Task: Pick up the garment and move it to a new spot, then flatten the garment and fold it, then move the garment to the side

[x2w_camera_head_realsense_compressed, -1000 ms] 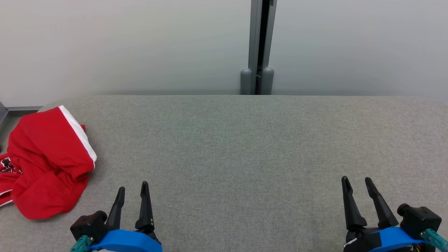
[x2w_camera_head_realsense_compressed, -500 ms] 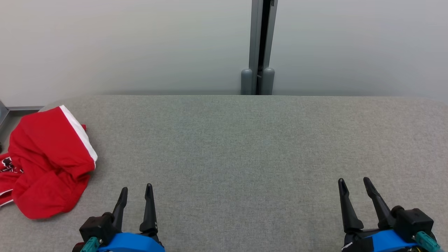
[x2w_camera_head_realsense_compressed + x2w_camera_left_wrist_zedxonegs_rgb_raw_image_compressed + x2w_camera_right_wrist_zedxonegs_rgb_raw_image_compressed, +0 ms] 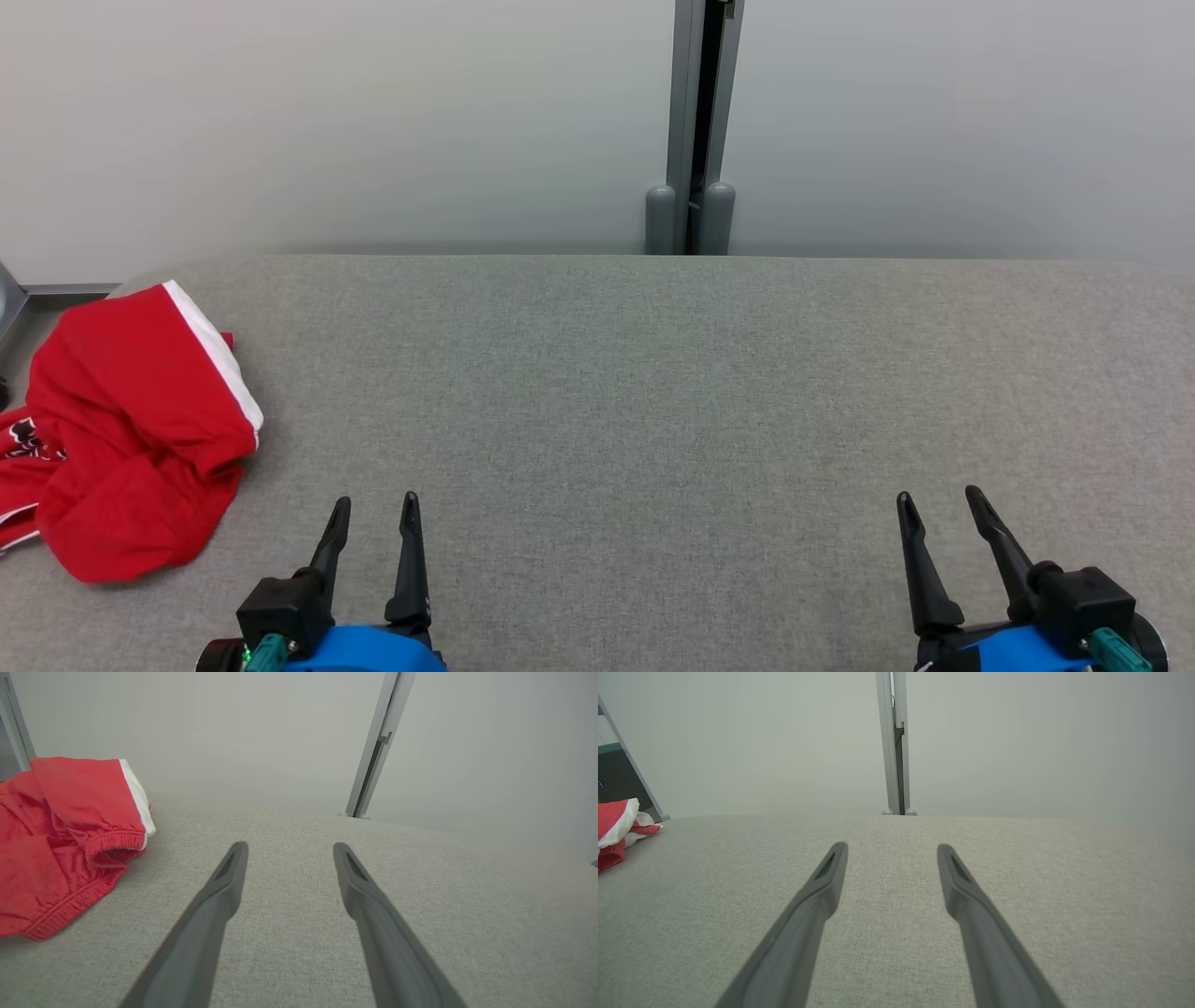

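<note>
The left gripper (image 3: 375, 509) and right gripper (image 3: 938, 504) both hold their long dark fingers wide apart and empty above the grey cloth-covered table (image 3: 653, 373), with the crumpled red fabric garment (image 3: 131, 439), white-banded, lying at the table's left edge.

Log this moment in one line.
garment: crumpled, left end of table | left gripper: open, empty | right gripper: open, empty

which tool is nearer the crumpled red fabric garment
Left. The left tool is just right of the crumpled red fabric garment; the right tool is far across the grey table.
</note>
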### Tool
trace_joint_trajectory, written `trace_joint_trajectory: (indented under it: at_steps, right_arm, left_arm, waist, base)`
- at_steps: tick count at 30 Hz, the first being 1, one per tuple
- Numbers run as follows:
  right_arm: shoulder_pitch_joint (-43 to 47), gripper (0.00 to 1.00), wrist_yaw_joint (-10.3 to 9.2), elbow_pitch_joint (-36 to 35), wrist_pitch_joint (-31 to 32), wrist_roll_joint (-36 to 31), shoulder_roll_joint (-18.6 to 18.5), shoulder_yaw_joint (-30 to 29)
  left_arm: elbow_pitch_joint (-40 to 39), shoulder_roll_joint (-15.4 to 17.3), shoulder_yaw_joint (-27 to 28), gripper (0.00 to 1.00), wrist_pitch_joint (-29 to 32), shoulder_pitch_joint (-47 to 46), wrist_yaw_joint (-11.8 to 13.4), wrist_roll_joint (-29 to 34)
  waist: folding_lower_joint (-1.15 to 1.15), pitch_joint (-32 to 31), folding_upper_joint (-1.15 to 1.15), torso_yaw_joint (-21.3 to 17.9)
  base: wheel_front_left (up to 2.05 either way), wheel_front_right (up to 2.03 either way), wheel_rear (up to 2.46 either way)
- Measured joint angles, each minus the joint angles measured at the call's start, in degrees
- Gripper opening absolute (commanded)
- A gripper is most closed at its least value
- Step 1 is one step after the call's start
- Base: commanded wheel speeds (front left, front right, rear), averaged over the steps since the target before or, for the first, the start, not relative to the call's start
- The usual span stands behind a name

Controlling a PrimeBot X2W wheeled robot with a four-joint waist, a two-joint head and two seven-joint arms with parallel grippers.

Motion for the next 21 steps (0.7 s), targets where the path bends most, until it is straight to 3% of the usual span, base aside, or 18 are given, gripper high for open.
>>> trace_joint_trajectory:
  at_steps: [21]
  right_arm:
    - [-0.33,1.0,0.05,3.1,-0.77,-2.37,-0.03,0.0]
  left_arm:
    - [0.59,0.4,-1.57,1.0,-0.75,-0.14,0.51,2.22]
  waist:
    - [0.0,-0.09,0.0,0.18]
  base:
    - [0.0,0.0,0.0]
